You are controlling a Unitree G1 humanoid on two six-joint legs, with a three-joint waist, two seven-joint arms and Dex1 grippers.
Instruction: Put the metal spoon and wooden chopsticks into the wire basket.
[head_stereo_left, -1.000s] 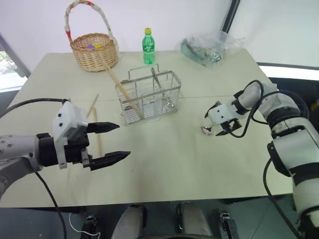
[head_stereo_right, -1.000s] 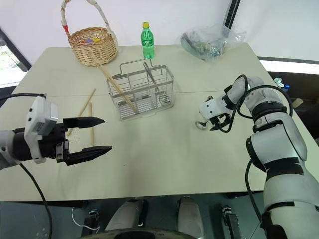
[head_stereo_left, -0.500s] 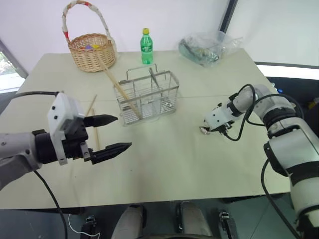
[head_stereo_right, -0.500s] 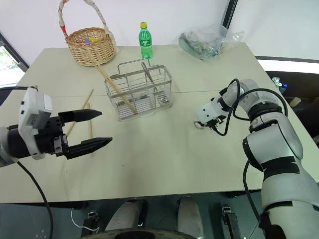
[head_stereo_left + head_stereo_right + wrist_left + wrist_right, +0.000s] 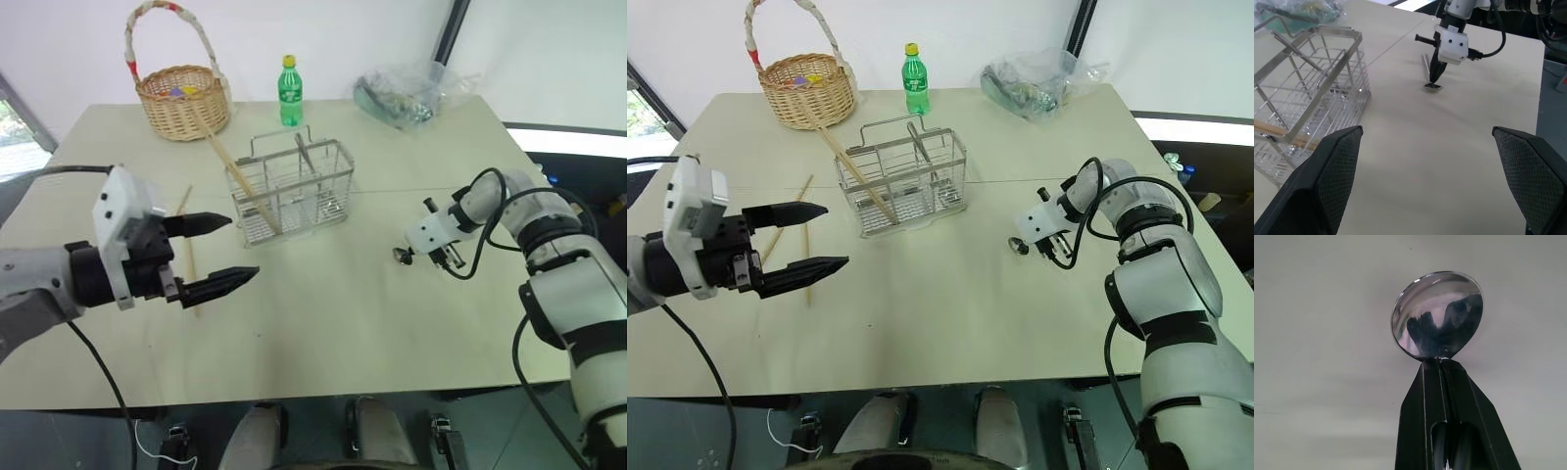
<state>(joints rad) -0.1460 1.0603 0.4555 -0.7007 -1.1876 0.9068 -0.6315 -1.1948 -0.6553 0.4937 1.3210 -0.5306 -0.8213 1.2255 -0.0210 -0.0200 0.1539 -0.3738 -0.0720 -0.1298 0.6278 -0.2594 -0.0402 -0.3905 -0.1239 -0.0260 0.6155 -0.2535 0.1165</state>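
Head views: right pincer (image 5: 405,255) clamped on metal spoon (image 5: 401,256), bowl on worktop (image 5: 323,333); wire basket (image 5: 294,191) at ten o'clock from it, right arm nearer; wooden chopsticks (image 5: 191,262) by left pincer (image 5: 225,253), spread empty. Right wrist view: spoon handle hidden between closed fingers (image 5: 1449,421).

The small shiny silver metal spoon (image 5: 1437,316) mirrored dark shapes in its bowl. The rectangular wire basket (image 5: 292,189) was silver mesh, the long thin wooden chopsticks (image 5: 188,253) light brown, the table (image 5: 323,323) pale beige.
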